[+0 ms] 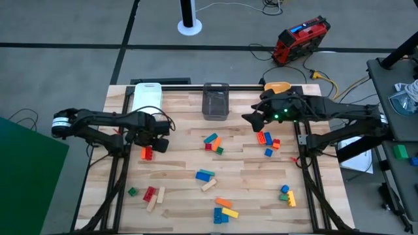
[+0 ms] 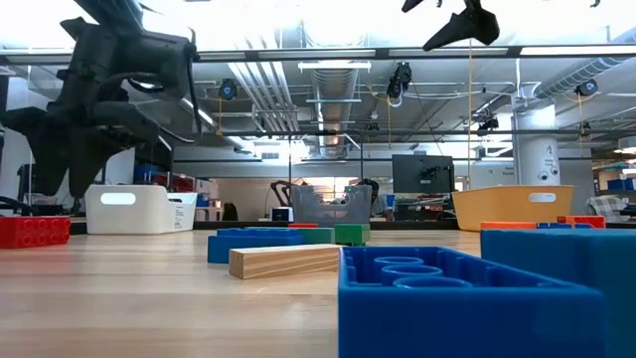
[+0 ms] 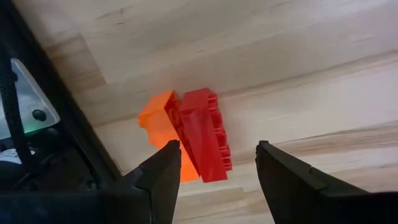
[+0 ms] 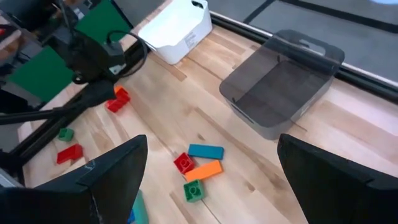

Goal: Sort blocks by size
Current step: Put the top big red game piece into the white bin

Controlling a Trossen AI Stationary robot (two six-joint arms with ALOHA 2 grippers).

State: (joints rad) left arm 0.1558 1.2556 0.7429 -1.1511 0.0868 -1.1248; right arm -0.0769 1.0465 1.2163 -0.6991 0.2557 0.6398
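The left gripper (image 3: 214, 163) is held above the table's (image 1: 183, 163) left side with its fingers spread wide and nothing between them. Directly below the gap, a red brick (image 3: 205, 134) lies on the wood with an orange brick (image 3: 160, 127) touching its side. In the high view the same red brick (image 1: 147, 153) is seen just beside the gripper's tip, towards the front edge.

Risk, as judged from this position: the two bricks are pressed together, and one finger (image 3: 158, 171) is lined up over the orange brick rather than over bare wood. If the gripper is lowered as it stands, that finger may land on the orange brick, or both bricks may be caught together. A double pick would put two pieces into one bin, which is wrong if they differ in size. A finger striking a brick could also push the pair aside or tip it out of the grasp.

The right gripper (image 1: 251, 119) is held high near the grey bin (image 1: 215, 101), spread wide and empty. The remaining blocks are scattered across the table's middle and front, none yet visible in the white bin (image 1: 147, 96) or the grey bin. The orange bin (image 1: 277, 86) is mostly hidden, so its contents cannot be told.
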